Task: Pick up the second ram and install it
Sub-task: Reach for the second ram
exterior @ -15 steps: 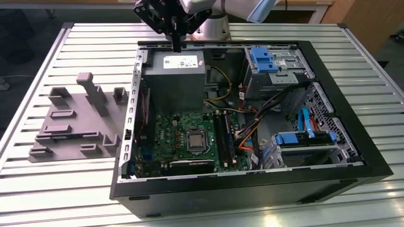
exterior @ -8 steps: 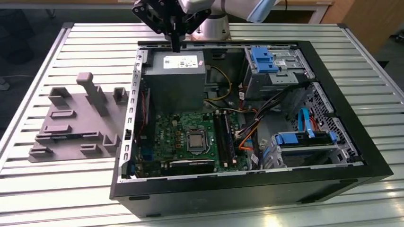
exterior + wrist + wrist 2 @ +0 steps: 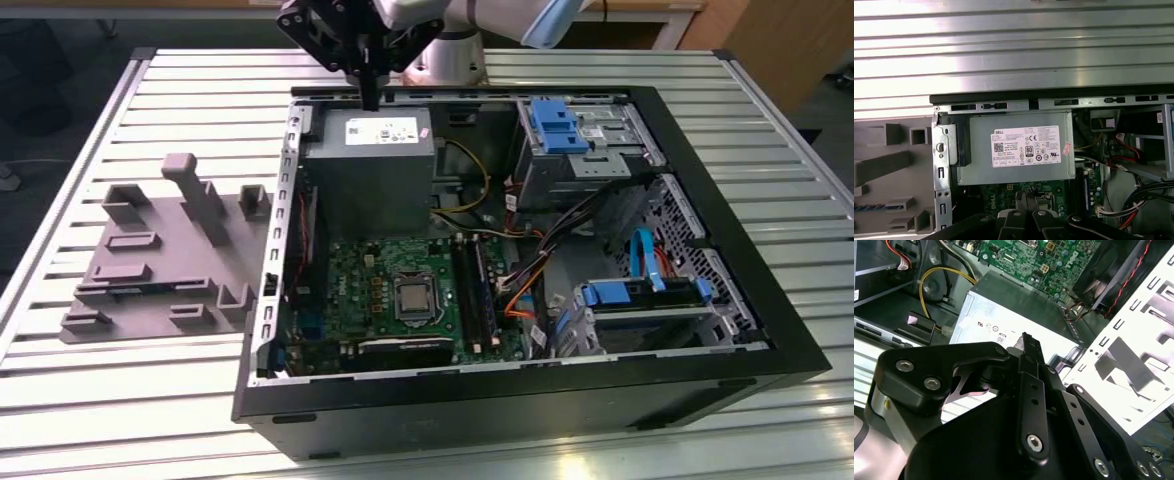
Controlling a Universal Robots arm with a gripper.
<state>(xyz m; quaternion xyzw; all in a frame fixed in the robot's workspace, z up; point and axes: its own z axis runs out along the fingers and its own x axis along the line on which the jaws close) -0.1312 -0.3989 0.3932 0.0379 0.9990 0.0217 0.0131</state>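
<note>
A thin blue-green strip (image 3: 879, 206), apparently the second ram on edge, sits in a slot of the grey fixture (image 3: 884, 167) beside the computer case. My gripper (image 3: 370, 100) hangs above the grey power supply (image 3: 367, 165) at the back of the open case (image 3: 534, 395), well away from that strip. Its black fingers (image 3: 1027, 342) meet at the tips, shut with nothing between them. The tips also show over the green motherboard (image 3: 1004, 192) in the first wrist view. The long black memory slots (image 3: 474, 290) run along the motherboard (image 3: 354, 275) beside the processor socket.
The grey fixture (image 3: 147, 265) with upright posts stands on the slatted metal table (image 3: 107, 400) at the exterior view's left. Inside the case are orange, yellow and blue cables (image 3: 527, 285), blue drive brackets (image 3: 554, 125) and a drive cage (image 3: 641, 305). A fan (image 3: 1109, 275) is near the board.
</note>
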